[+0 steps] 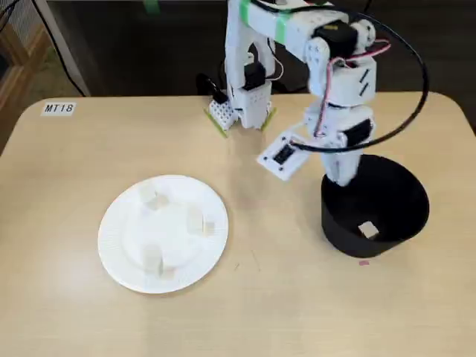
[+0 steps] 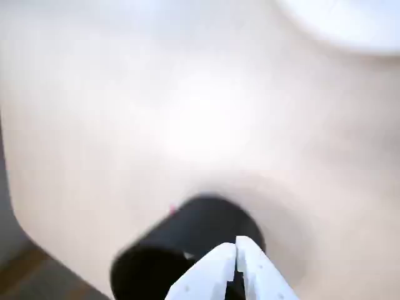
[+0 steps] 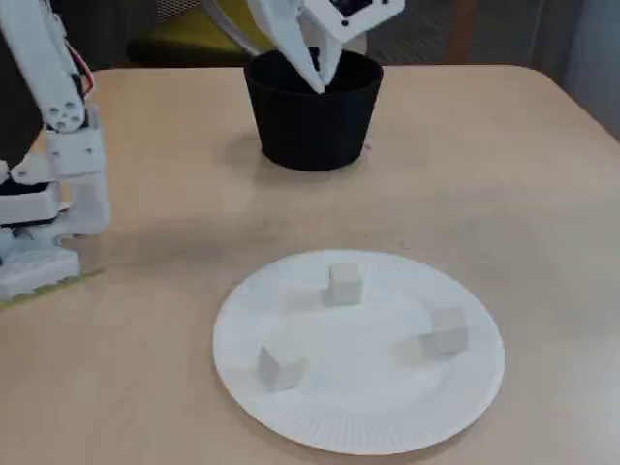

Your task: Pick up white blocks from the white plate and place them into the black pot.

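1. White blocks: you have three on the white plate [image 3: 291, 417], spread apart from one another. In a fixed view they are one toward the far side [image 3: 345, 284], one at the right [image 3: 449, 330] and one at the near left [image 3: 280, 367]. In the other fixed view they are faint against the plate [image 1: 119, 260].
2. One more block [image 1: 368, 230] lies on the floor of the black pot [image 1: 349, 238], near its front wall in that view.
3. Black pot: it stands upright on the tan table [image 1: 297, 312], well apart from the plate. In a fixed view it is to the right of the plate; in the other fixed view it [image 3: 310, 121] stands behind the plate.
4. Gripper [image 3: 318, 70]: you will find it pointing down into the pot's mouth, tips below the rim line in a fixed view. The wrist view shows the two white fingers [image 2: 209, 275] drawn almost together, with only a thin dark slit between them and nothing visible in that slit. The gripper [image 2: 236, 245] is over the pot [image 2: 156, 256] there; the picture is blurred.
5. Contact: you cannot tell whether the fingers touch the pot's wall.
6. Arm base [image 1: 242, 97]: it is mounted at the table's far edge in a fixed view.
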Available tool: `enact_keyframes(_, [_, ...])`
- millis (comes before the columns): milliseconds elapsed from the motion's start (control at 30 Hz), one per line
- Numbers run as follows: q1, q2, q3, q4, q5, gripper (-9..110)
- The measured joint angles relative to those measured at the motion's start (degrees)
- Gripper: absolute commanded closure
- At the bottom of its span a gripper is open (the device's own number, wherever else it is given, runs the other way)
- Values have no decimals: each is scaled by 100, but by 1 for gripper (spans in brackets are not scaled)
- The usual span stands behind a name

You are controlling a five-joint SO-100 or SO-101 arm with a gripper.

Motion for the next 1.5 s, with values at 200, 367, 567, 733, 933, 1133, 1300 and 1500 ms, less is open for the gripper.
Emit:
enact_keyframes(200, [2707,255,79,352,712,104])
enact_keyframes(367, [3735,-167,193,817,1846,104])
enact_keyframes(567, [4351,-650,483,914,2900,104])
enact_keyframes(733, [4623,-1310,475,914,2962,77])
enact_keyframes(933, [4588,-1828,475,896,2487,61])
enact_keyframes(1133, [4544,-1934,475,545,2162,63])
enact_keyframes(1300, [4535,-2241,475,316,1872,65])
enact_keyframes(1500, [4526,-2443,475,44,1529,70])
